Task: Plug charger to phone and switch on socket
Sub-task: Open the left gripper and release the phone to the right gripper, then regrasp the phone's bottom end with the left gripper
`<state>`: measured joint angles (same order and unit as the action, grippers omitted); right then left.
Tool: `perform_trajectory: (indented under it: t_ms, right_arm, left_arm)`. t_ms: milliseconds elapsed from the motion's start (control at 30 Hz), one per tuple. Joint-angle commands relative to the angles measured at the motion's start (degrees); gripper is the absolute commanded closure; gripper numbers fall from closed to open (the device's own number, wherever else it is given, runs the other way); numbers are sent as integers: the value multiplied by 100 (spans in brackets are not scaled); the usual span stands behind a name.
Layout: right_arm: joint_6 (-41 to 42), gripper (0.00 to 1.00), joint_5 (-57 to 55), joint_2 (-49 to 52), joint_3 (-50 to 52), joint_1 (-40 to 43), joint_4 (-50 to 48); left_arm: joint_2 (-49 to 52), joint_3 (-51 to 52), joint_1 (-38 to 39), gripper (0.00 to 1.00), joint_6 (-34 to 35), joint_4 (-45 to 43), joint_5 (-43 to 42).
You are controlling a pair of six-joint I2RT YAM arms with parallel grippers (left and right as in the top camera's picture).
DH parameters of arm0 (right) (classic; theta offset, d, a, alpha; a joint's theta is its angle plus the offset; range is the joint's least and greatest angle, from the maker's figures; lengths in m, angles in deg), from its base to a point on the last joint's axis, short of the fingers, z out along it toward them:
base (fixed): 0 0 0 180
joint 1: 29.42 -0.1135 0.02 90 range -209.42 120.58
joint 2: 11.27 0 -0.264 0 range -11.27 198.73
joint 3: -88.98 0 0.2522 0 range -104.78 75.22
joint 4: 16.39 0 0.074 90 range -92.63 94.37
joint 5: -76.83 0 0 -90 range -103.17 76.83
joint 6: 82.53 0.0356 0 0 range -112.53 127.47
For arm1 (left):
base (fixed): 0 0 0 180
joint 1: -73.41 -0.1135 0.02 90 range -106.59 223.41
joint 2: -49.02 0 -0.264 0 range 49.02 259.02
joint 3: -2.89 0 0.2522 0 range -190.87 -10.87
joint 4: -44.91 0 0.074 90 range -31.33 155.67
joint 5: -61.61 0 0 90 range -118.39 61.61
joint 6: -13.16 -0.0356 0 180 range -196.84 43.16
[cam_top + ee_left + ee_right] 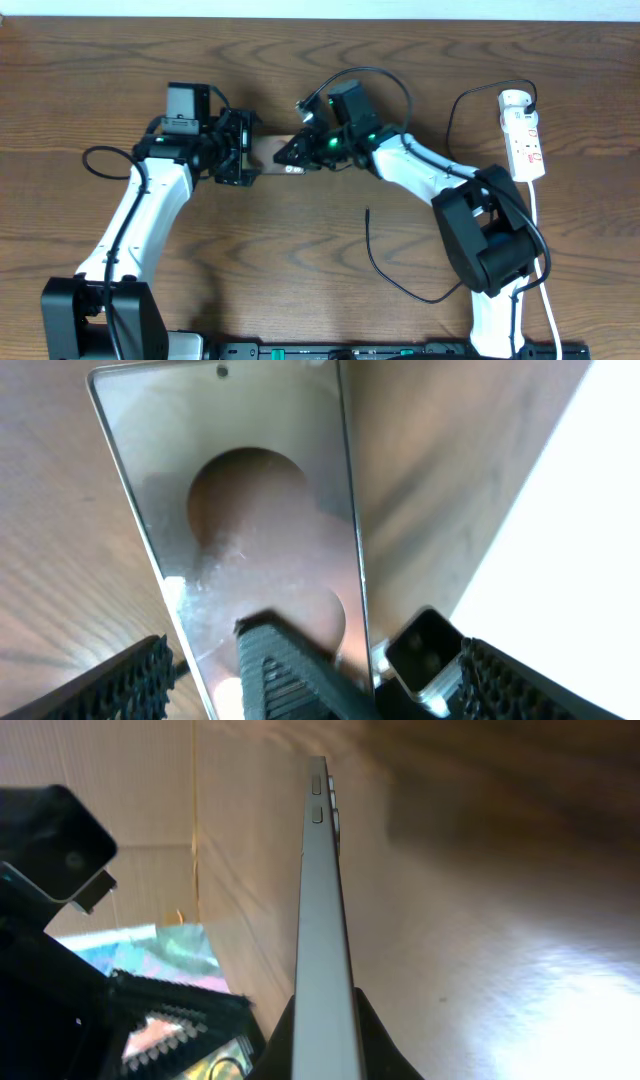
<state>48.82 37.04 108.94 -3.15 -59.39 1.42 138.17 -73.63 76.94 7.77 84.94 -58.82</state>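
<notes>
The phone (270, 152) is held face-up between the two grippers at the table's middle back. My right gripper (298, 152) is shut on the phone, one finger on each face (325, 1020). My left gripper (240, 150) is open; its fingers (315, 655) straddle the phone's glossy face (260, 510) without touching it. The charger (400, 285), a thin black cable, lies loose on the table with its tip (367, 211) free, below the right arm. The socket (523, 135), a white power strip with red markings, lies at the far right.
The socket's white cord (545, 290) runs down the right edge. Thicker black robot cables loop above the right wrist (385, 80) and left of the left arm (100, 160). The right gripper's ridged finger (290, 670) and wrist camera (425, 650) show in the left wrist view.
</notes>
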Motion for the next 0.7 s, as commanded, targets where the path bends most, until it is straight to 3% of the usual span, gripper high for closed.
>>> perform_trajectory:
  t_ms: [0, 300, 667]
  right_arm:
    - [-109, 99, 240, -20, -55, 273, -39]
    - [1095, 99, 380, -20, -55, 815, -452]
    - [4498, 99, 713, -20, -55, 883, -2507]
  left_arm:
    - [-59, -125, -186, 11, -782, -149, -953]
    - [-59, -125, -260, 11, -1945, -667, -1327]
    - [-59, -122, -260, 11, -2546, -1143, -1016]
